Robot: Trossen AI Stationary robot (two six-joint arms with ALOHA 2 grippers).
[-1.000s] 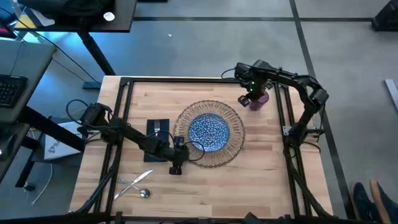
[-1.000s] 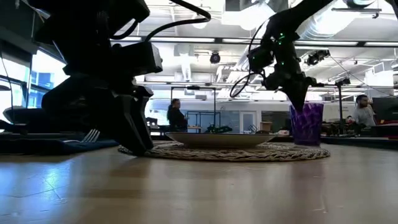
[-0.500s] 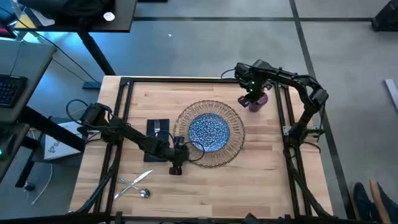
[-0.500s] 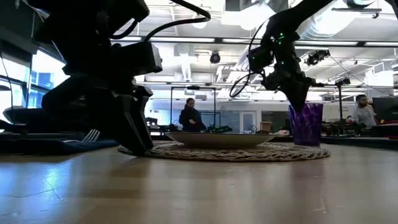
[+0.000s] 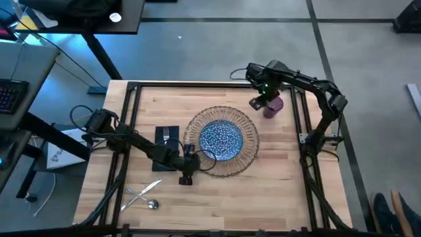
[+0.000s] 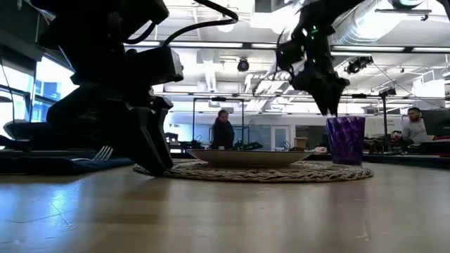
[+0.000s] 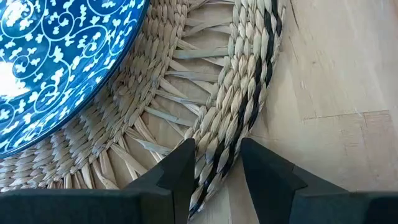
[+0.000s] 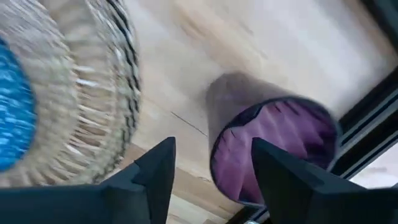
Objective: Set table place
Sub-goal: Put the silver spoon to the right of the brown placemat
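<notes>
One placemat [image 5: 222, 140], one blue plate [image 5: 221, 139], one purple cup [image 5: 273, 106], one napkin [image 5: 167, 135] bearing a fork [image 5: 166, 136], and cutlery [image 5: 145, 195] lower left are lying on the surface [image 5: 276, 178]. The left hand [image 7: 214, 167] is straddling the placemat's edge, slightly parted. The right hand [image 8: 208, 171] is hovering open, empty, over the cup's rim, upper right. Only the low view is showing two people [image 6: 223, 131] behind.
</notes>
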